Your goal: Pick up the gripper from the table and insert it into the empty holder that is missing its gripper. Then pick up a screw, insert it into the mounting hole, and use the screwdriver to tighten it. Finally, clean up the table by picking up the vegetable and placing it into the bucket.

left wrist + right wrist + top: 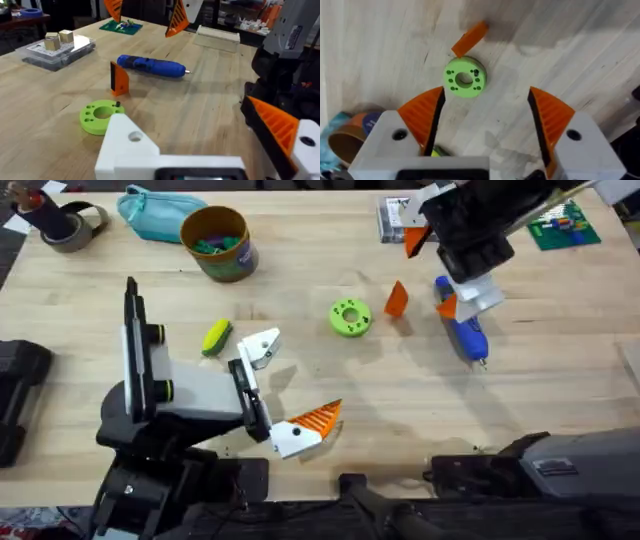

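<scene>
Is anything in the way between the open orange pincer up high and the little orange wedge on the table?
Nothing visible. The right pincer hangs open over bare wood; the wedge stands beyond the green ring.

Light falls evenly and fairly bright on the pale wooden table (330,395), coming from above. Shadows are soft and short: the small orange wedge (397,298) and the green disc (349,317), both just beside the right claw (430,273), each drop a faint shadow on the wood. The right arm's dark body, close under the overhead camera, is blurred. In the left wrist view the white bracket (131,145) nearest the lens is soft, and the room behind is dim.
</scene>
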Tool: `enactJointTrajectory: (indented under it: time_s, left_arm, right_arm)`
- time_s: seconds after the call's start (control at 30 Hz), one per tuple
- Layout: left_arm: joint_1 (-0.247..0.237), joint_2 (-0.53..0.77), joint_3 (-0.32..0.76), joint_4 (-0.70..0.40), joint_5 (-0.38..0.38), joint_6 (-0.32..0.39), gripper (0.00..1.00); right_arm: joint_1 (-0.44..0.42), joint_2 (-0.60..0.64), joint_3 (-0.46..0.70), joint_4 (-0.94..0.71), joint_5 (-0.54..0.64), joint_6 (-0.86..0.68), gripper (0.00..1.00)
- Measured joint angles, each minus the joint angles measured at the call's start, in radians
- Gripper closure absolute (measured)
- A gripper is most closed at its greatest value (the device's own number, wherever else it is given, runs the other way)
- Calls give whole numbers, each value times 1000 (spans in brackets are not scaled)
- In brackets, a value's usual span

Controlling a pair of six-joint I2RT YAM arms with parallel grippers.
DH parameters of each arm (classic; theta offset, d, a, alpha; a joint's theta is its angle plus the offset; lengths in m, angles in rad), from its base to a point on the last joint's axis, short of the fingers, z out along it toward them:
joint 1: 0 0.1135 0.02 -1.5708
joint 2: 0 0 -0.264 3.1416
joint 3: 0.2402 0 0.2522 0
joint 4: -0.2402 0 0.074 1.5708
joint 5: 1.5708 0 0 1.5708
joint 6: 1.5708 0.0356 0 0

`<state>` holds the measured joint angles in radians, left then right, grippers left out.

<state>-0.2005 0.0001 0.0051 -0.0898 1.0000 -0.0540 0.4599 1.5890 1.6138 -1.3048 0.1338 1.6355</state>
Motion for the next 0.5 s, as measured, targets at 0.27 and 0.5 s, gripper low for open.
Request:
enactJointTrajectory:
  time_s: [0.27,0.5]
  left_arm:
    - [0,0,0,0,0,0,14]
    - [0,0,0,0,0,0,14]
  right_arm:
    - [0,5,0,0,1,201,4]
    - [0,5,0,8,1,305,4]
